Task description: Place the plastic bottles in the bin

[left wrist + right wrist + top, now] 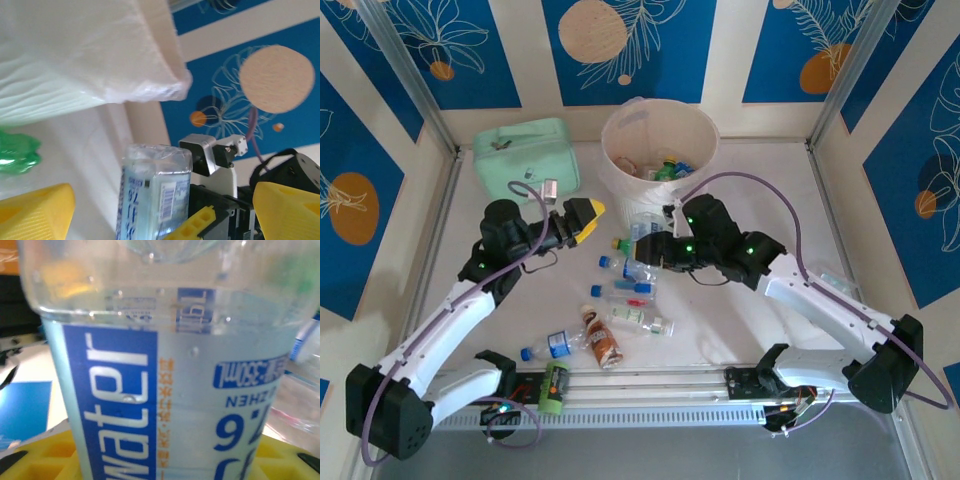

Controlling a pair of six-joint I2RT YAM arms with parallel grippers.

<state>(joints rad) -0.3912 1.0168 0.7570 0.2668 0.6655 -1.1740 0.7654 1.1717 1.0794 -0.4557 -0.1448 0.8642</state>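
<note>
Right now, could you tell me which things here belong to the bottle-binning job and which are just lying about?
Job in hand:
bin
binned bottles
loose clear bottles
brown bottle
blue-labelled water bottle

Lying about:
mint-green zip pouch

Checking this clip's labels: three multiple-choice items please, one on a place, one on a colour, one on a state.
1. The mint-green pouch lies: A) left of the bin B) inside it C) by the arm bases.
2. The label on the clear bottle at the right tool is: A) red B) blue C) green.
3. The left tool is: A) shut on a bottle B) shut on the pouch C) open.
A: top view shows it beside the bin. B: right wrist view shows a blue label. C: its jaws stand wide apart.
</note>
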